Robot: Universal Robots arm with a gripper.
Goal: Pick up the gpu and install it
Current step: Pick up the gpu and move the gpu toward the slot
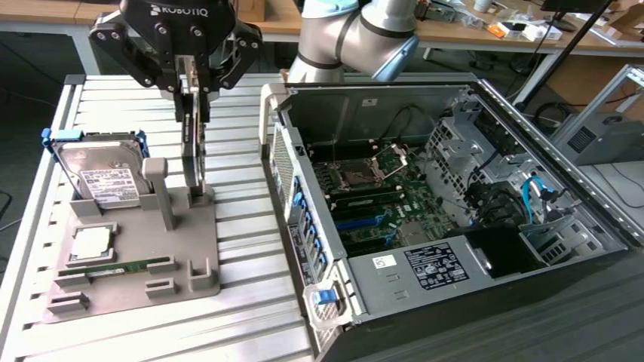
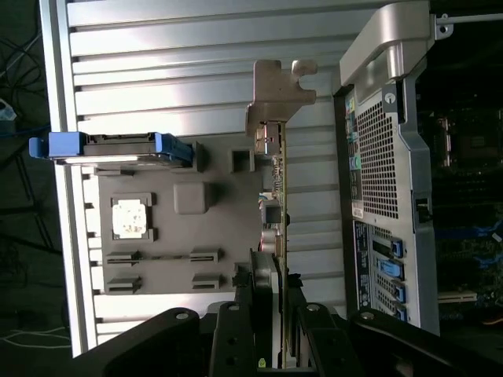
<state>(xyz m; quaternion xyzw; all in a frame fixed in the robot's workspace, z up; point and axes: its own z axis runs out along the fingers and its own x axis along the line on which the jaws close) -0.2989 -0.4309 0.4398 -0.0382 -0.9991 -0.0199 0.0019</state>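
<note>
The end effector (image 2: 277, 271), its black links nearest the wrist camera, is closed on the upper edge of the gpu (image 2: 281, 181), with one finger against each face. The card hangs upright directly beneath it, its lower edge clear of the gray fixture (image 2: 212, 228). From the wrist the single card appears edge-on, with one silver bracket (image 2: 275, 94) at one end. The exterior view gives the white lettering "ROBOTIQ" on the end effector's body. Below the end effector and toward the exterior view's left, the fixture carries one hard drive (image 1: 101, 177) standing in blue rails. Its white label is printed too small to read. Nearer that camera lie one square processor chip (image 1: 90, 241) and one narrow green memory stick (image 1: 116, 266). The fixture rests on a ribbed metal table (image 1: 252, 226). On the end effector's other side, toward the exterior view's right, one open computer case (image 1: 453, 98) lies on its side, with the motherboard and blue cables visible inside. The case bears a black label (image 1: 433, 268) whose text cannot be read. Behind the end effector rises the gray arm (image 1: 352, 30).
</note>
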